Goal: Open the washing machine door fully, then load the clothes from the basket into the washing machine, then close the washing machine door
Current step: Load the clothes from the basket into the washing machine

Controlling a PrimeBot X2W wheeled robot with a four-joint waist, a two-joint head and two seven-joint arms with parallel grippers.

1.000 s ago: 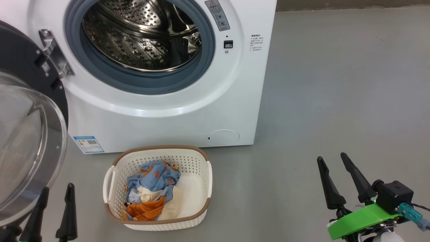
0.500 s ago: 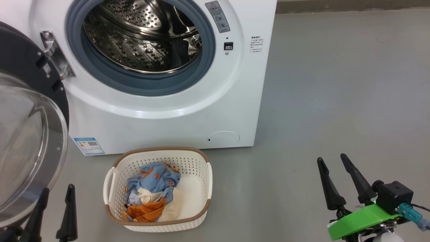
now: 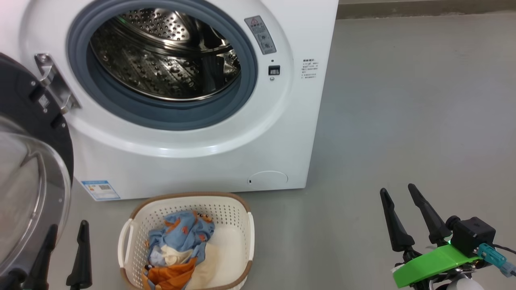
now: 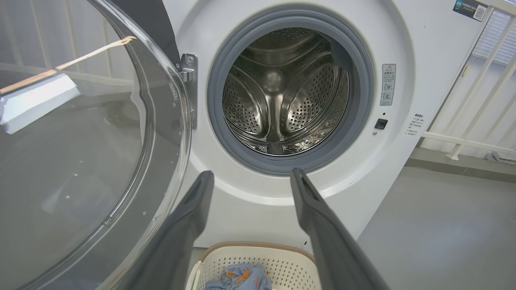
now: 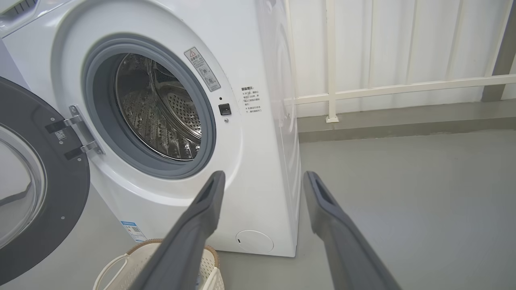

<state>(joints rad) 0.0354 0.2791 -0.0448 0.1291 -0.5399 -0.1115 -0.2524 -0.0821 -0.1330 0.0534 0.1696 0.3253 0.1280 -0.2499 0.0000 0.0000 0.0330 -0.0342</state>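
The white washing machine (image 3: 201, 161) stands ahead with its steel drum (image 3: 161, 60) exposed. The washing machine door (image 3: 28, 193) hangs swung out on the left, its glass bowl toward me. On the floor before the machine sits the basket (image 3: 185, 196), with the clothes (image 3: 181, 237) heaped in its left half: blue printed, cream and orange pieces. My left gripper (image 3: 67, 225) is open just left of the basket, beside the door's glass. My right gripper (image 3: 396, 189) is open over bare floor, far right of the basket. The left wrist view looks between open fingers (image 4: 252, 173) into the drum.
Grey floor (image 3: 403, 121) stretches to the right of the machine. A white railing (image 5: 330, 60) and a low kerb run behind it on the right. The open door (image 4: 80, 141) takes up the space at the left.
The head camera has shifted, so the machine and basket sit lower in the picture. Both grippers stay where they were in the picture, still open.
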